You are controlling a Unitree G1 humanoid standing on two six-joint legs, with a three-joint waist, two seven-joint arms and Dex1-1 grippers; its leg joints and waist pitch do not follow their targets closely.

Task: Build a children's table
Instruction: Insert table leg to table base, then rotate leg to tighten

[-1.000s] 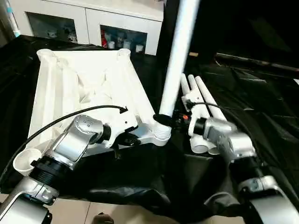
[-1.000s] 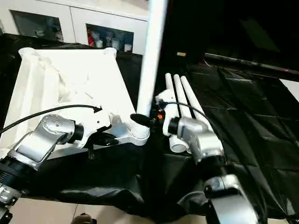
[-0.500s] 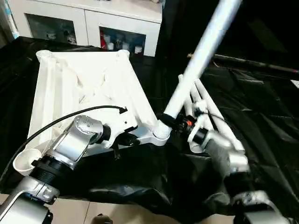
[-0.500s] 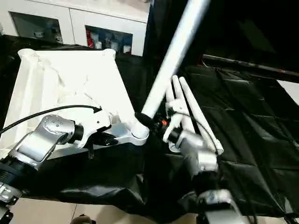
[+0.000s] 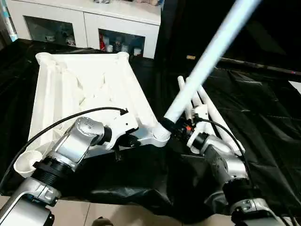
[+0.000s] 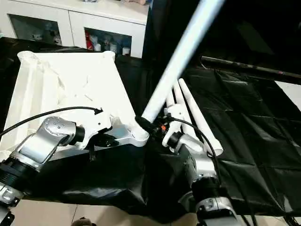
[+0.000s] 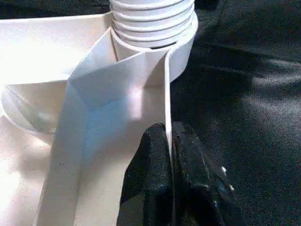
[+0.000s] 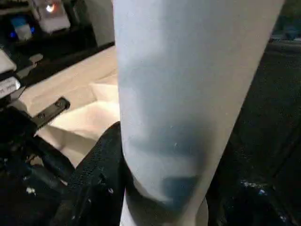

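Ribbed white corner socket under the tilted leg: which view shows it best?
Left wrist view: the ribbed white corner socket sits close, with the left tool pinching the tabletop's thin wall beside it. The eye views show it small.

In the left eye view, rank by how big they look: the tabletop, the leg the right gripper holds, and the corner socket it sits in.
1. tabletop
2. held leg, though it reaches toward the camera, so nearness enlarges it
3. corner socket
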